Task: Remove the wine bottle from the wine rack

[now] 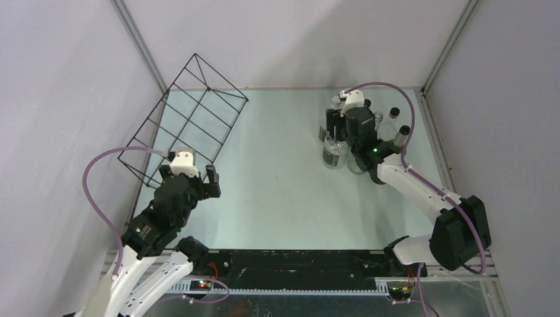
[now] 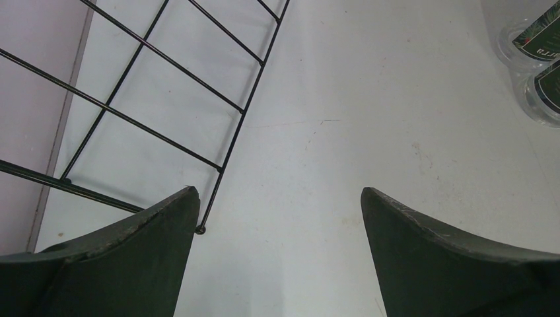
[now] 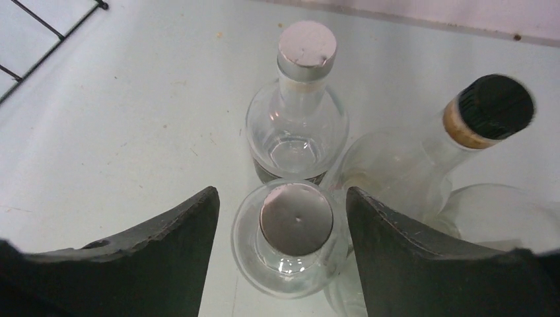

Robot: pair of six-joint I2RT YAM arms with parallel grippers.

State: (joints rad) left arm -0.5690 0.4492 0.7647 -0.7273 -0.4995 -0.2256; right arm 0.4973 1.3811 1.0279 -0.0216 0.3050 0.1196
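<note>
Wine bottle (image 3: 295, 218) stands upright on the surface (image 3: 119, 132), well right of the wine rack (image 1: 188, 115), packed in among a silver-capped bottle (image 3: 298, 125) and a black-stoppered bottle (image 3: 455, 132). Rack cells look bare, so I read this as the release step. Right fingers (image 3: 165, 264) straddle its cap, parted, gripping nothing. To finish clean: lift straight up, no sideways drift, since the neighbours crowd it. Left fingers (image 2: 132, 264) are spread wide, holding nothing, just beside the rack's near corner.
</note>
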